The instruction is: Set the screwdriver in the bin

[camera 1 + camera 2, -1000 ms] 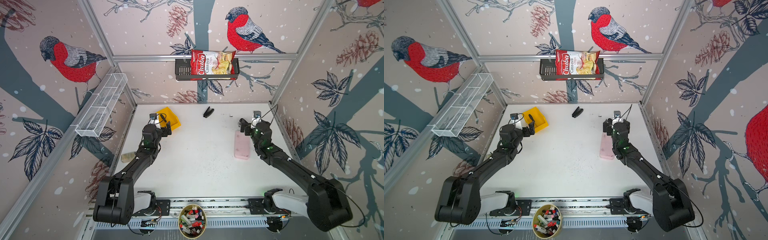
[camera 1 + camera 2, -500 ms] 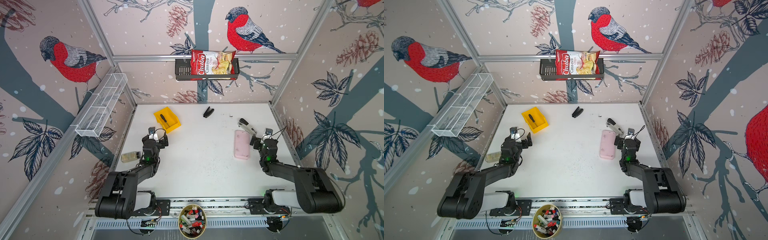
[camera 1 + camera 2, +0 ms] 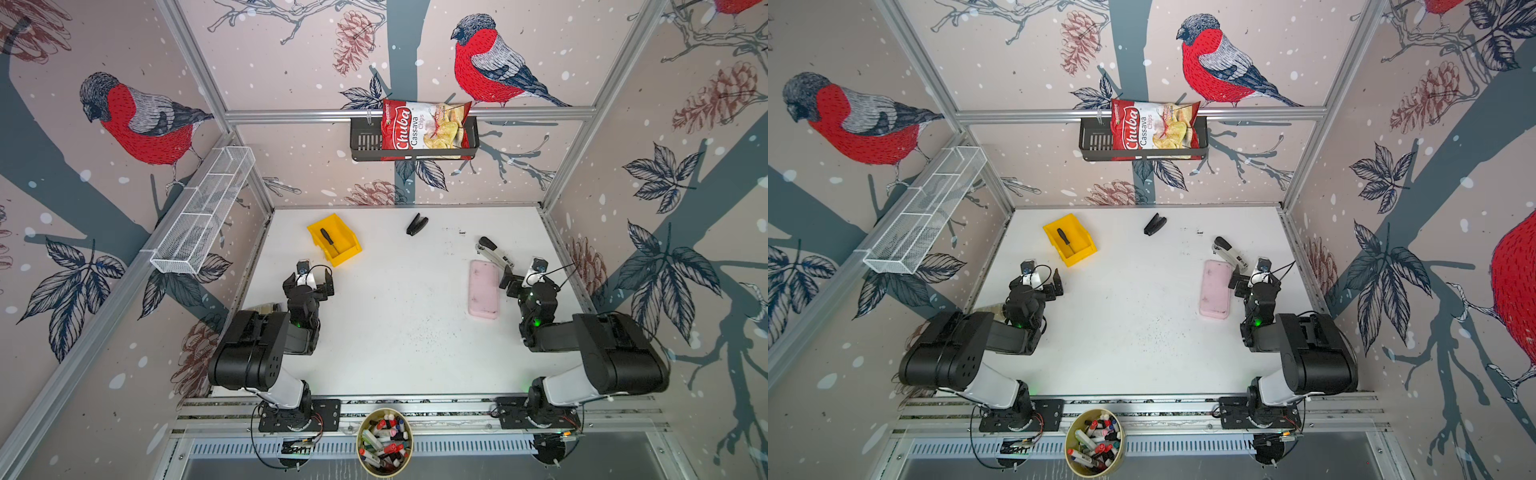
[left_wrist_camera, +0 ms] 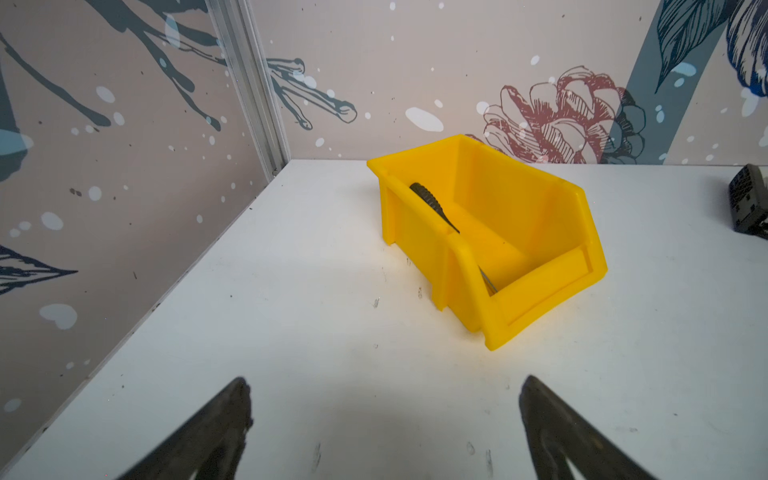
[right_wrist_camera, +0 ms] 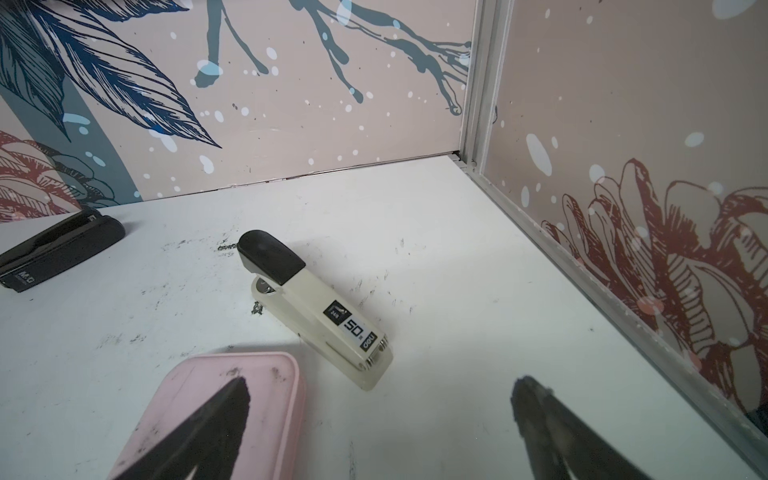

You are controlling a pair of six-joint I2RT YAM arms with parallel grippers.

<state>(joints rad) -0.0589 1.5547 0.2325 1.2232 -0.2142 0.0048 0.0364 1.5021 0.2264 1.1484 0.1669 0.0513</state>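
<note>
Yellow plastic marks the bin (image 4: 540,224), which sits on the counter (image 4: 291,332) ahead of the left pincer (image 4: 384,384) and well apart from it; the screwdriver (image 4: 426,199) lies inside, black handle toward the tall back, thin shaft running to the cut-down front; both top views show it there too; the placing looks done, so what remains, I judge, is a clean retreat; keep that arm clear of the bin so nothing nudges it. Left pincer is spread wide, holding and touching nothing; right pincer (image 5: 382,384) gapes just as wide and empty, the pink case (image 5: 270,374) close beside it and a cream stapler (image 5: 320,307) just ahead.
</note>
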